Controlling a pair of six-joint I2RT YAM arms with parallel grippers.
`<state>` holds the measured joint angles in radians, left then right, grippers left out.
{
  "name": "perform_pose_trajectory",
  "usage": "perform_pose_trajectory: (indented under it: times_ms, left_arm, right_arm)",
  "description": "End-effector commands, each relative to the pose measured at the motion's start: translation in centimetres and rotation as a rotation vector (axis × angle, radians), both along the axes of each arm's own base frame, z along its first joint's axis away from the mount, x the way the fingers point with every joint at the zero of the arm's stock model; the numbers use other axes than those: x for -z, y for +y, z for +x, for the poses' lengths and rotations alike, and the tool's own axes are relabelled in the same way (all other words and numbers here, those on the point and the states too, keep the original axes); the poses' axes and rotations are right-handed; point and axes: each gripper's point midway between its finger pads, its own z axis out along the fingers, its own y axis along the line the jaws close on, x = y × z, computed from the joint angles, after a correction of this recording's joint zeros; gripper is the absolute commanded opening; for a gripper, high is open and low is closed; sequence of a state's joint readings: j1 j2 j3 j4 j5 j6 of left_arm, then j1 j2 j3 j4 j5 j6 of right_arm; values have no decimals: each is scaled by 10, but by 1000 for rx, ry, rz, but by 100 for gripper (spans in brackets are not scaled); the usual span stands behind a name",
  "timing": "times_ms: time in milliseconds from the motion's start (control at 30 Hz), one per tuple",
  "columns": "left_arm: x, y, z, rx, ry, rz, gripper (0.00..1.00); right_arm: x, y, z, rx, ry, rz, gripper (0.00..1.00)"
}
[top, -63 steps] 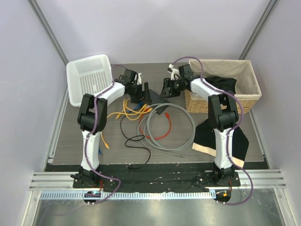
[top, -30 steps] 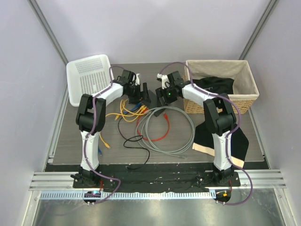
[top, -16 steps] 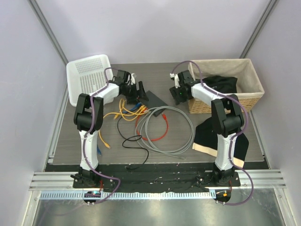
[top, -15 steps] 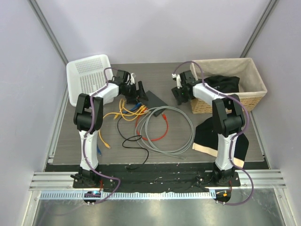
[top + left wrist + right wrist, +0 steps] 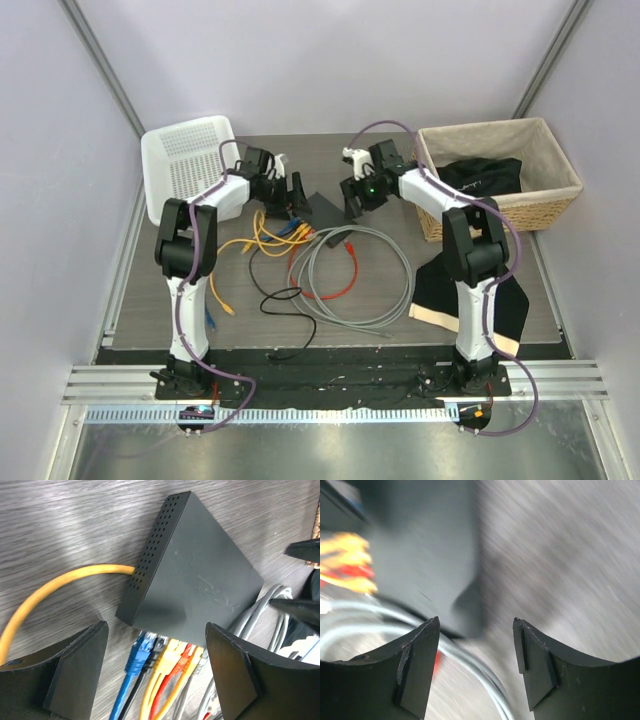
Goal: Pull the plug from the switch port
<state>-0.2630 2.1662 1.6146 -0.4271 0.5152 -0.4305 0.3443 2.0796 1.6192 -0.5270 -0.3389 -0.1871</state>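
Observation:
The switch (image 5: 195, 575) is a flat black box lying on the table, also seen in the top view (image 5: 325, 210). Several plugs (image 5: 167, 655), blue, black, yellow, red and grey, sit in the ports along its near edge. My left gripper (image 5: 156, 627) is open, its fingers straddling that plug row just above the table. My right gripper (image 5: 475, 622) is open too, low over the switch's blurred right corner (image 5: 420, 555) and the grey cable (image 5: 470, 660). In the top view the left gripper (image 5: 290, 195) and right gripper (image 5: 352, 195) flank the switch.
A white plastic basket (image 5: 190, 165) stands at the back left. The wicker basket (image 5: 540, 205) at the back right holds a dark cloth. A black-and-cream cloth (image 5: 470, 290) lies by the right arm. Coiled grey (image 5: 400, 285), red, black and yellow (image 5: 250, 242) cables spread in front of the switch.
The right gripper has swung back left, from beside the wicker basket to the switch's right side. The wicker basket has shifted to the right. The left gripper has barely moved.

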Motion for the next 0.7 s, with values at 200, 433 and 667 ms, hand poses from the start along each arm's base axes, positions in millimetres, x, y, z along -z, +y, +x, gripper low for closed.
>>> perform_pose_trajectory:
  times_ms: [200, 433, 667]
  left_arm:
    - [-28, 4, -2, 78, -67, -72, 78]
    - [-32, -29, 0, 166, -55, -161, 68]
    - [-34, -73, -22, 250, -27, -217, 65]
  right_arm:
    - [-5, 68, 22, -68, 120, 309, 67]
    - [27, 57, -13, -60, 242, 281, 58]
    - [4, 35, -53, -74, 214, 240, 53]
